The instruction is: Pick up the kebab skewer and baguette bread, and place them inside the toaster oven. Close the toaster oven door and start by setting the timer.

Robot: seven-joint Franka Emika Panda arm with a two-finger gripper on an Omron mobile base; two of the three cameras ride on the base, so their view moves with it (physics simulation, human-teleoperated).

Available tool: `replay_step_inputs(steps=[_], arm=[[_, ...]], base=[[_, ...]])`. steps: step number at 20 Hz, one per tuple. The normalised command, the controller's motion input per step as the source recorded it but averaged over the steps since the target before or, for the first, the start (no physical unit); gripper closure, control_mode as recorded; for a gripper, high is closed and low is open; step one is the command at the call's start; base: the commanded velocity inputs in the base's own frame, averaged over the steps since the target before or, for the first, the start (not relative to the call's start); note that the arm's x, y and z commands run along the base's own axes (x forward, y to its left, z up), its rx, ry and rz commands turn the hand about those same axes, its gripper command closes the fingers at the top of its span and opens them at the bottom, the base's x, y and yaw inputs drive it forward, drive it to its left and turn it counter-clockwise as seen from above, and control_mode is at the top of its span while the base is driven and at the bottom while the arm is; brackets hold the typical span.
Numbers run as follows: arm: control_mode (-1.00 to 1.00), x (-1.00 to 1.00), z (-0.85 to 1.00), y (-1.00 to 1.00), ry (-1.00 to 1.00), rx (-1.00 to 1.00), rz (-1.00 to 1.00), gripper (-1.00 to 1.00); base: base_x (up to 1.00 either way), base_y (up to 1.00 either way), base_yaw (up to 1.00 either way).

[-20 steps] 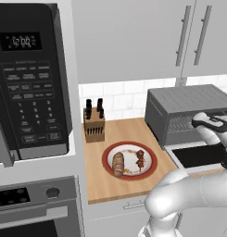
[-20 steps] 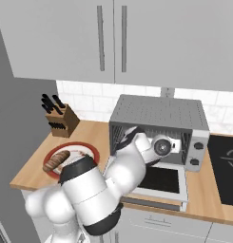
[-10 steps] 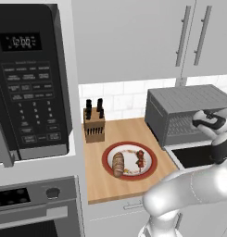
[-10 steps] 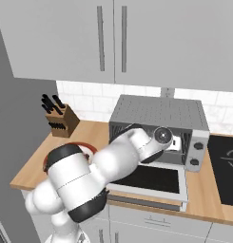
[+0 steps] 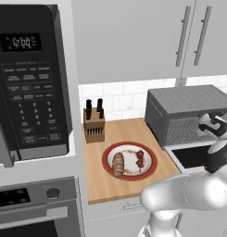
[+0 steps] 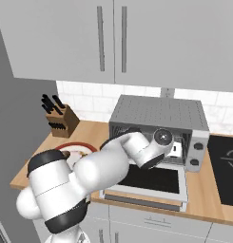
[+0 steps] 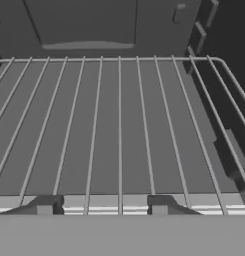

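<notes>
The toaster oven stands on the counter with its door dropped flat. My gripper hovers at the oven's mouth, over the front edge of the wire rack. Its fingertips stand apart with nothing between them, so it is open. The kebab skewer and the baguette bread lie side by side on a red-rimmed plate to the left of the oven. In the right base view my arm covers most of the plate.
A knife block stands at the back of the counter. The black microwave and a built-in oven fill the left side. A black stovetop lies right of the toaster oven, whose knobs face front.
The arm has swung its elbow while the hand shifted slightly at the oven's mouth. The skewer and bread have stayed on the plate.
</notes>
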Motion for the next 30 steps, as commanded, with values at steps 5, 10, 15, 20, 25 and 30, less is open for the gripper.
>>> replay_step_inputs(steps=[5, 10, 15, 20, 25, 30], arm=[[-1.00, -0.82, -1.00, 0.33, 0.14, 0.00, 0.00, -1.00], [-1.00, -0.84, -0.99, 0.21, 0.17, 0.00, 0.00, -1.00], [-1.00, -0.85, -0.95, 0.17, 0.19, 0.00, 0.00, -1.00], [-1.00, -0.88, -0.98, 0.21, 0.20, 0.00, 0.00, -1.00], [-1.00, -0.91, -0.20, 0.05, 0.07, 0.12, 0.02, -1.00], [-1.00, -0.95, 0.43, 0.06, 0.00, 0.24, 0.04, -1.00]], base=[[0.00, 0.00, 0.00], [0.00, 0.00, 0.00], [0.00, 0.00, 0.00], [0.00, 0.00, 0.00], [0.00, 0.00, 0.00], [0.00, 0.00, 0.00]])
